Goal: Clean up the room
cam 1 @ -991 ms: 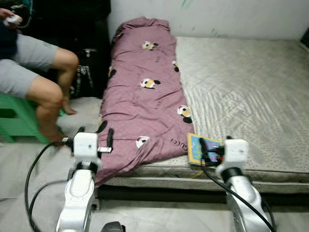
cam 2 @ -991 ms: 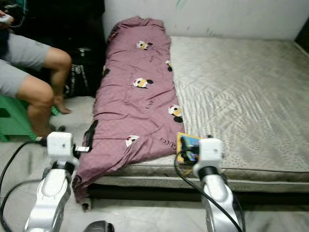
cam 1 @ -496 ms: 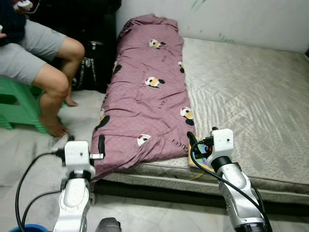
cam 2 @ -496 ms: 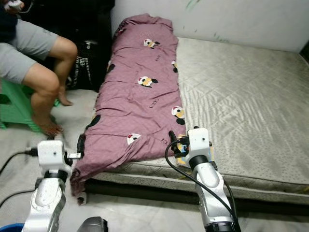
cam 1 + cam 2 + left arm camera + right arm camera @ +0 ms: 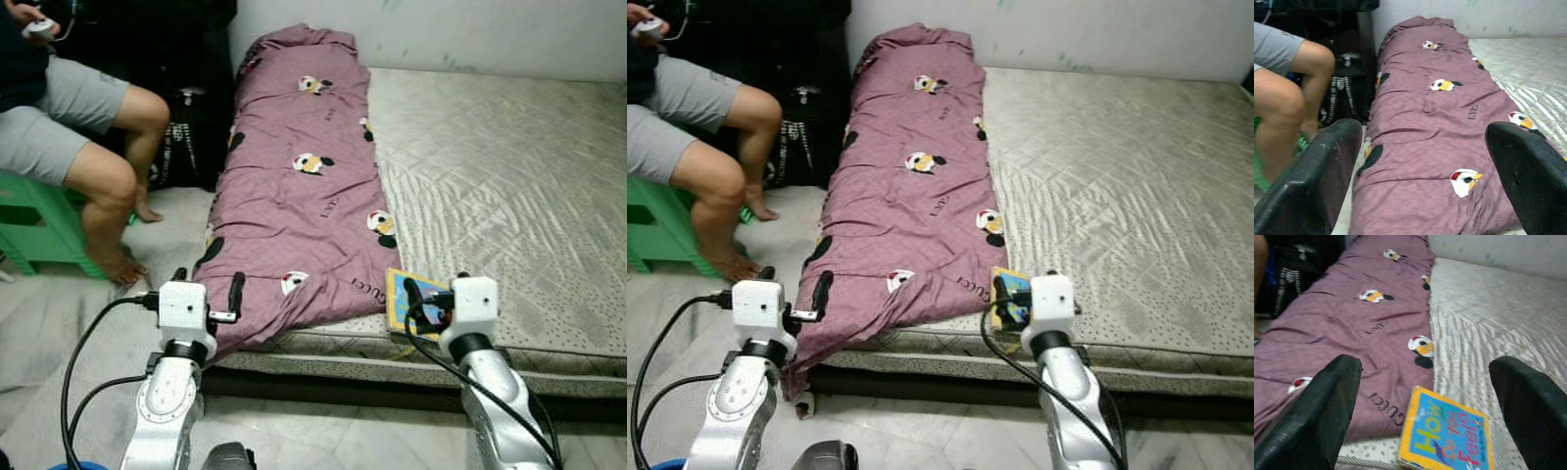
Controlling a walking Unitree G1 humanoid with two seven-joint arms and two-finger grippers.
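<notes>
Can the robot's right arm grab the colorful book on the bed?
Probably yes. The right gripper hangs just short of the book, jaws wide open and aimed at it. The book lies flat at the mattress edge beside the purple blanket, nothing covering it.

Two silver arms end in white boxy wrist blocks, trailing black cables, each tool having long black fingers (image 5: 1312,176).

Seated person (image 5: 69,127) cut off above the lap, book (image 5: 402,299) partly behind right claw (image 5: 431,299)

A blue, yellow-bordered book (image 5: 1447,435) lies flat at the mattress (image 5: 509,186) edge; beside it stretches a mauve patterned quilt (image 5: 294,186).
</notes>
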